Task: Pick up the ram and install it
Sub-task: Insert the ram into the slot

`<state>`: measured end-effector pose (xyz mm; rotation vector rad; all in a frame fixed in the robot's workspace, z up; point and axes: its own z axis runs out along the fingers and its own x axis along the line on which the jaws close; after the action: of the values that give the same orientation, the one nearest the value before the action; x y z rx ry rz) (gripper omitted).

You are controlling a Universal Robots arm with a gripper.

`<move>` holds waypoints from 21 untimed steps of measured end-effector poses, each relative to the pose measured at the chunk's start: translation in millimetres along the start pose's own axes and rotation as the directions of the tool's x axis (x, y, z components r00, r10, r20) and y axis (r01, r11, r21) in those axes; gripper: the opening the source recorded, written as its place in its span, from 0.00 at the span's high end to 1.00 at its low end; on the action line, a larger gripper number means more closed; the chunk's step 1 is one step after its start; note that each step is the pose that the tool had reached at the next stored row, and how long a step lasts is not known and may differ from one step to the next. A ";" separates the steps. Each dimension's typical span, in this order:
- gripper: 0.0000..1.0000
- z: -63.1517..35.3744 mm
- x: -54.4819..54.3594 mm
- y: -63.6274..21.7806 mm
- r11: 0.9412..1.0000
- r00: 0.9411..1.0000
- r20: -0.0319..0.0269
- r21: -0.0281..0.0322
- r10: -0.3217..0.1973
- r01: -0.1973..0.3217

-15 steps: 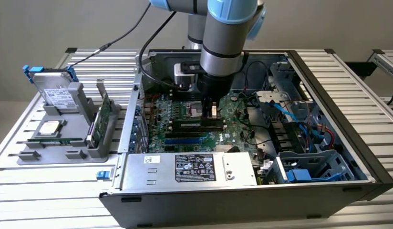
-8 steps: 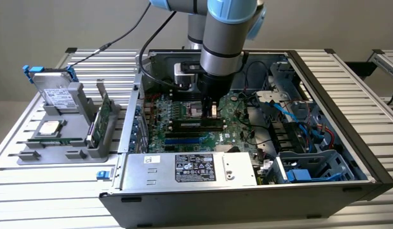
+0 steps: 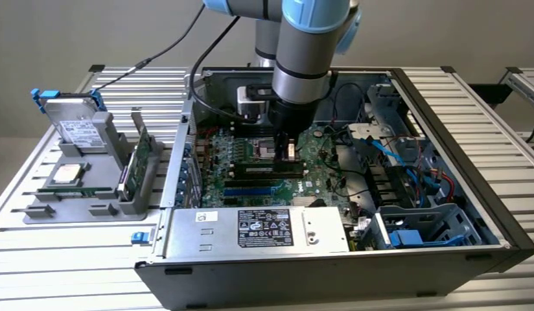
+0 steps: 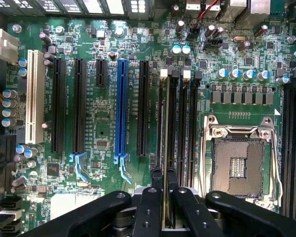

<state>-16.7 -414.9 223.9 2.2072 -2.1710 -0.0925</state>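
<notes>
My gripper (image 3: 287, 154) reaches straight down into the open computer case (image 3: 474, 194), above the motherboard's memory slots. In the wrist view the gripper (image 4: 164, 181) is shut on the ram (image 4: 164, 143), seen edge-on as a thin green strip between the two black fingers (image 4: 157, 178). The ram runs along the slot that ends in a white latch (image 4: 163, 74), beside the CPU socket (image 4: 237, 165). In the exterior view the ram (image 3: 265, 170) is a dark strip lying along the slots under the fingertips. I cannot tell whether it is pressed fully home.
A grey holder (image 3: 42, 210) on the exterior view's left carries a hard drive (image 3: 75, 123) with blue rails, a green expansion card (image 3: 142, 159) and a small chip (image 3: 68, 172). The power supply (image 3: 258, 228) sits at the case's front. Blue cables (image 3: 383, 152) and a drive cage (image 3: 422, 227) fill the right side.
</notes>
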 end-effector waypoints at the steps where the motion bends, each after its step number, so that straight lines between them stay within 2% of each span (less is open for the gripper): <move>1: 0.86 0.0 -0.1 -0.2 1.000 1.000 0.000 0.000 -0.001 0.001; 9: 0.86 -0.1 -2.2 -1.3 1.000 1.000 -0.001 0.000 -0.007 0.007; 14: 0.86 0.0 -5.6 -1.4 1.000 1.000 -0.006 -0.001 -0.015 0.015; 15: 0.86 0.0 -6.7 -1.4 1.000 1.000 -0.009 -0.003 -0.018 0.017; 17: 0.86 0.1 -8.9 -1.3 1.000 1.000 -0.020 -0.008 -0.022 0.022; 21: 0.86 0.3 -12.5 -1.3 0.999 0.998 -0.045 -0.020 -0.031 0.030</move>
<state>-15.7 -402.4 223.7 2.2103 -2.1044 -0.0634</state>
